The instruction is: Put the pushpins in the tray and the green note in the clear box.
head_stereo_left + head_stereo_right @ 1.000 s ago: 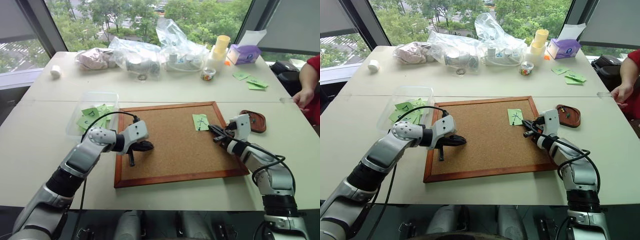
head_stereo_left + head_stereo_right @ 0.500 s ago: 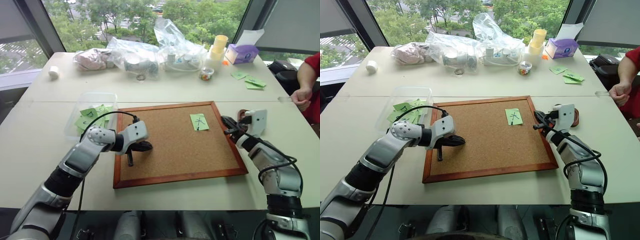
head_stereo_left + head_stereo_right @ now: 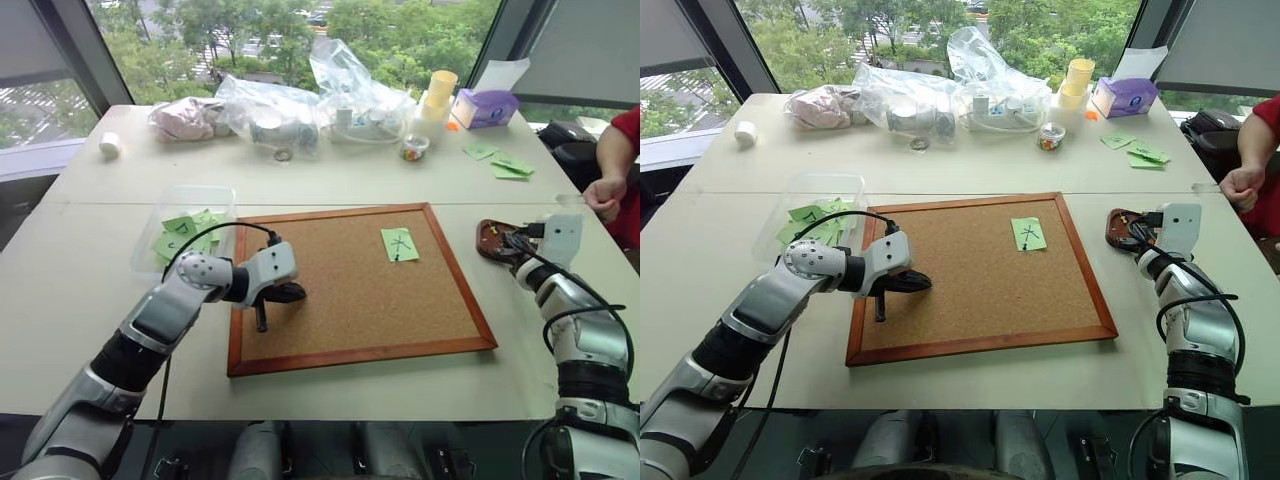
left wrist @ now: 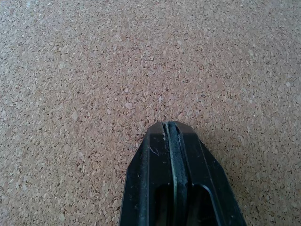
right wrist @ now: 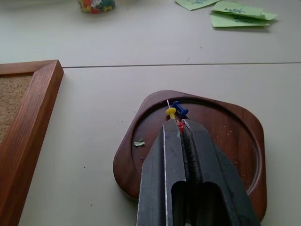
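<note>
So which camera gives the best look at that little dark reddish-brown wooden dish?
The right wrist view: the dark reddish-brown tray sits close up, with a yellow pushpin and a blue pushpin lying in it beyond the right gripper. In both eye views it is small, partly behind that gripper.

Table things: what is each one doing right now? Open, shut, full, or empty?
Left gripper: shut, tips on the corkboard.
Right gripper: shut on a red pin, over the tray.
Tray: holds a yellow pin and a blue pin.
Green note: flat on the corkboard, not yet in the box.
Box: open, green slips inside.
</note>
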Robot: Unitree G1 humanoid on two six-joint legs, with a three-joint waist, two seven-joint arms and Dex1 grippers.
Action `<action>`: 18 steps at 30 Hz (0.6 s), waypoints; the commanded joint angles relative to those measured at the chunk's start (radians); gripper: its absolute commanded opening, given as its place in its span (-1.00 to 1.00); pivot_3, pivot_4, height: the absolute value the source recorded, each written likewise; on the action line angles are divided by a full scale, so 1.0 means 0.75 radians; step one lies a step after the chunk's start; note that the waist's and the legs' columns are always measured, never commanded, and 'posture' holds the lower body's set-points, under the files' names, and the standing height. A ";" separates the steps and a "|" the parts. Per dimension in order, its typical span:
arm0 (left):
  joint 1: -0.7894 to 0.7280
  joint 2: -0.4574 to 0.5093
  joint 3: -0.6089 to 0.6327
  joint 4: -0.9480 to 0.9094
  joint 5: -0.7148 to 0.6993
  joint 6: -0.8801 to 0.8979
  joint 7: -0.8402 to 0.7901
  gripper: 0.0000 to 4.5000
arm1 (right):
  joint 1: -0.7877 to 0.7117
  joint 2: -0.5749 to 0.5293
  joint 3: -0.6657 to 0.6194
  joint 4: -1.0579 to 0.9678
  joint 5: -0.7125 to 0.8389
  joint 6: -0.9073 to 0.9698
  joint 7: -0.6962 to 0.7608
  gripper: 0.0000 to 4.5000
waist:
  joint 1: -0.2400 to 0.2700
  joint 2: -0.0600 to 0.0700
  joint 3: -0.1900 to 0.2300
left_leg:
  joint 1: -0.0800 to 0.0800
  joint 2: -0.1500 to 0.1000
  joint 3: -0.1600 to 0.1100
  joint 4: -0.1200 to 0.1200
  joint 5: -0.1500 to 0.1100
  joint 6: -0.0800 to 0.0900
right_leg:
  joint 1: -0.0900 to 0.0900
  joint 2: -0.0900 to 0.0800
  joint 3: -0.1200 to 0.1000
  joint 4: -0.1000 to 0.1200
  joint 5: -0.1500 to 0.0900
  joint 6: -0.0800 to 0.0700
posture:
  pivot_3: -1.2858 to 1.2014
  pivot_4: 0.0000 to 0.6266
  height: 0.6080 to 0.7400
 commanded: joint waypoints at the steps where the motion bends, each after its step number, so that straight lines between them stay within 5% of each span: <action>1: 0.043 0.010 -0.038 0.011 0.023 0.019 -0.006 -1.00 | -0.021 -0.024 -0.021 -0.002 0.001 -0.042 0.020 -0.42 | -0.001 0.000 0.000 | 0.000 0.000 0.000 0.000 0.000 0.000 | 0.000 0.000 0.000 0.000 0.000 0.000 | 0.03 -0.52 0.93; 7: 0.055 0.014 -0.031 -0.004 0.022 0.031 0.000 -1.00 | -0.022 -0.023 -0.037 0.007 0.002 -0.054 0.020 0.99 | -0.002 0.000 0.000 | 0.000 0.000 0.000 0.000 0.000 0.000 | 0.000 0.000 0.000 0.000 0.000 0.000 | 0.03 -0.52 0.93; 18: 0.047 0.010 -0.037 0.006 0.025 0.024 -0.001 -1.00 | -0.053 0.020 -0.169 -0.044 0.161 0.000 -0.024 0.99 | -0.001 0.000 0.000 | 0.000 0.000 0.000 0.000 0.000 0.000 | 0.000 0.000 0.000 0.000 0.000 0.000 | 0.03 -0.52 0.93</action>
